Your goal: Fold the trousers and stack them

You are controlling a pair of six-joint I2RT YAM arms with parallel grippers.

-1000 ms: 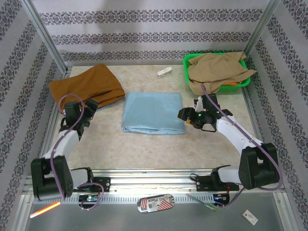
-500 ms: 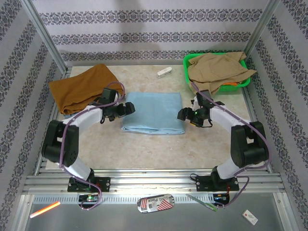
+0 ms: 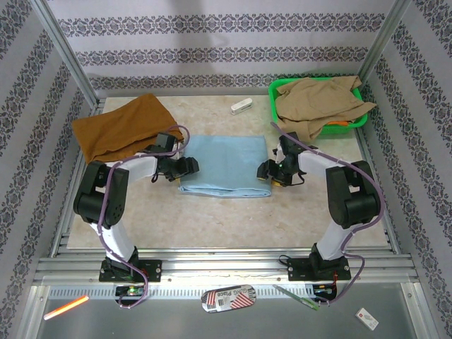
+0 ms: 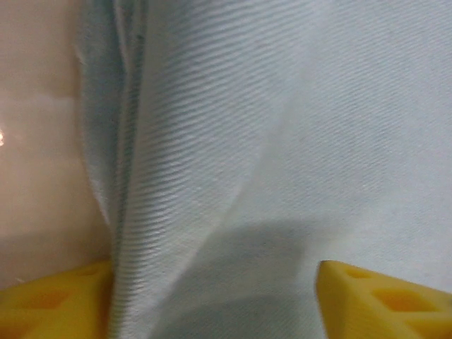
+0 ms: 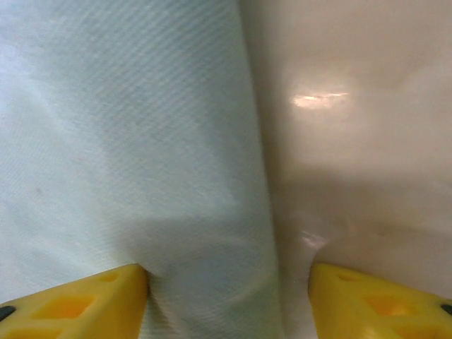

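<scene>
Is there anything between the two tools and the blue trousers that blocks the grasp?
Nothing visible does. The left tool sits at the left edge of the folded trousers and the right tool at the right edge, each with cloth between its open jaws.

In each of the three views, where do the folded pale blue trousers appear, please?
Top external: folded pale sky-blue cloth trousers at table centre.
Left wrist: trousers at centre and right.
Right wrist: trousers at left and centre.
Shared landmark: beige tabletop bordering the cloth edge.
</scene>
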